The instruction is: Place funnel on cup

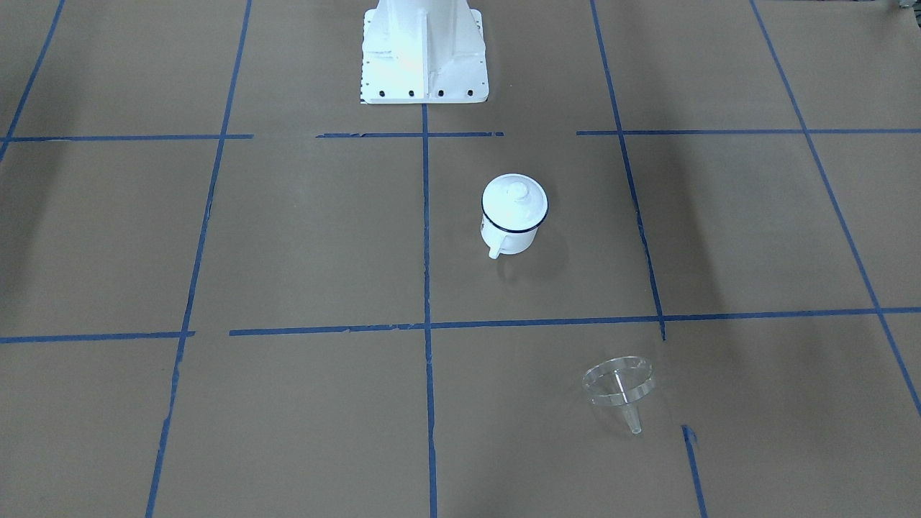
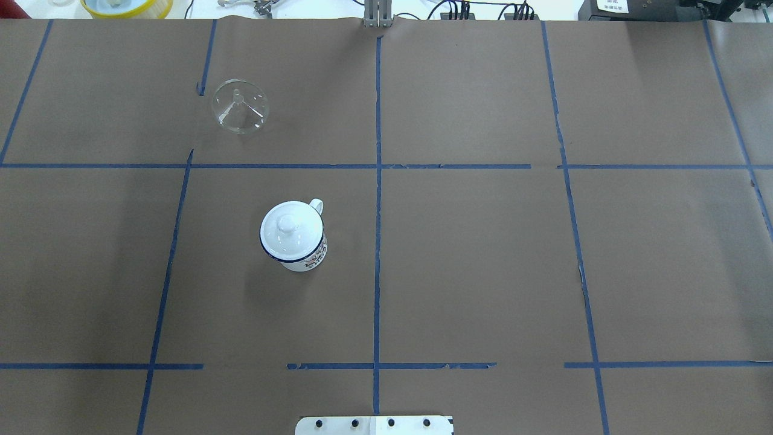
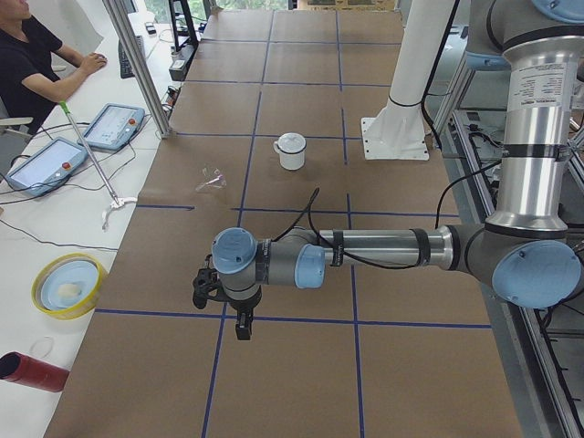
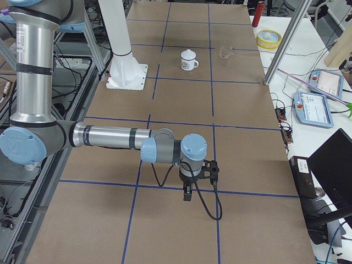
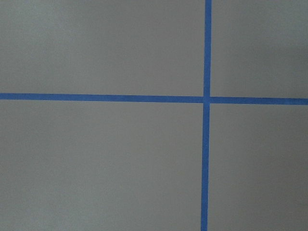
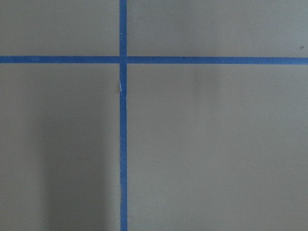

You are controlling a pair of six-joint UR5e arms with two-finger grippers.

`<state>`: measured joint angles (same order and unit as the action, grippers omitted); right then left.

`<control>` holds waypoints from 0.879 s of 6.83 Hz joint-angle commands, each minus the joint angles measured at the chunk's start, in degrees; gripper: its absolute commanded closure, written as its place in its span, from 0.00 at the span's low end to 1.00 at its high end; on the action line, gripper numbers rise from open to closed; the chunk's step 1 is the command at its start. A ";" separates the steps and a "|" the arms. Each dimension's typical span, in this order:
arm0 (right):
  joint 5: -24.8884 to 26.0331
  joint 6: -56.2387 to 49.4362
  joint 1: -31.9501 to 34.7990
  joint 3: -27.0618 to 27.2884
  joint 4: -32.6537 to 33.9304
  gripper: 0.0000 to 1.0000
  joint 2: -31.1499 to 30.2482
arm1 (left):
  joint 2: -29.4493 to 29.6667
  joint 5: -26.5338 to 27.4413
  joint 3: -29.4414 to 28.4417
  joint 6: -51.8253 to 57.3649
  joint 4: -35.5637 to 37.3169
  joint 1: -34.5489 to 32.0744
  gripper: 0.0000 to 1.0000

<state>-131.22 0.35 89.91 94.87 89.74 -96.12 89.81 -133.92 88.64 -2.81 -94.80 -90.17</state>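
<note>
**Robotics lab with a gridded test table**

A large table papered in brown [image 2: 483,272] is marked off by blue tape lines [image 2: 377,241] and carries a white bolted robot pedestal [image 1: 423,50]. In the left side view, grey touchscreen teach pendants [image 3: 114,126] lie at ten o'clock on a white side bench [image 3: 36,219]. A seated person in a black shirt [image 3: 32,59] is beside them, and a silver-and-blue jointed robot arm [image 3: 374,248] reaches across the table.

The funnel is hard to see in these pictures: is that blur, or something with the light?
Not blur: in the overhead exterior view the funnel is sharp but see-through, marked only by pale rim glints; in the exterior front-facing view likewise, its edges crisp; in the exterior left view it is merely small and far.
</note>
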 commanded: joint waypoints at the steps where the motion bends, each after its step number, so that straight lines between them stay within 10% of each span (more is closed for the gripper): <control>1: 0.00 0.00 0.00 -0.03 0.00 0.00 0.06 | 0.10 -0.03 0.30 -0.01 0.05 0.00 0.00; 6: 0.00 0.00 0.00 0.05 0.00 0.00 0.06 | 1.42 -0.03 0.30 -0.10 -0.04 0.08 0.00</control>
<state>-131.22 0.35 89.91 94.84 89.74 -96.10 90.75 -133.95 88.94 -2.98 -94.75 -90.10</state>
